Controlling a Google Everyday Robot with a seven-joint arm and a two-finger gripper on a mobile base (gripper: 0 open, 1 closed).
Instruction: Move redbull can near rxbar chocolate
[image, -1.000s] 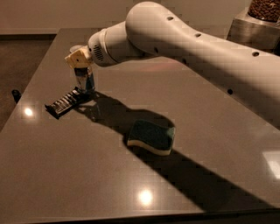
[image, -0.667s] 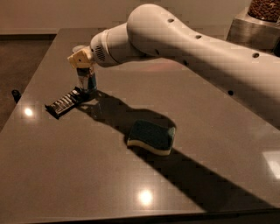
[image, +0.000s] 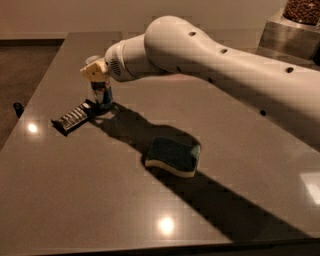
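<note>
Now, gripper (image: 96, 72): far left over the table, at the top of the redbull can; whether it is spread or pinching the can I cannot tell.
Redbull can (image: 102, 96): upright on the table, far left part, its top showing just above the gripper.
Rxbar chocolate (image: 74, 116): flat on the table, just left of the can; its far end seems to touch the can's base.
Sponge (image: 173, 156): green with a pale yellow layer, near the middle of the table, well apart from the can and the bar, to the right and nearer.
Arm (image: 210, 60): thick and white, it comes from the right and crosses over the far half of the table; its dark shadow lies over the sponge.
Table (image: 100, 210): grey and shiny, with light spots.
Metal box (image: 287, 35): far right corner, something brown on top.
Count: one can, one bar, one sponge, one arm.
</note>
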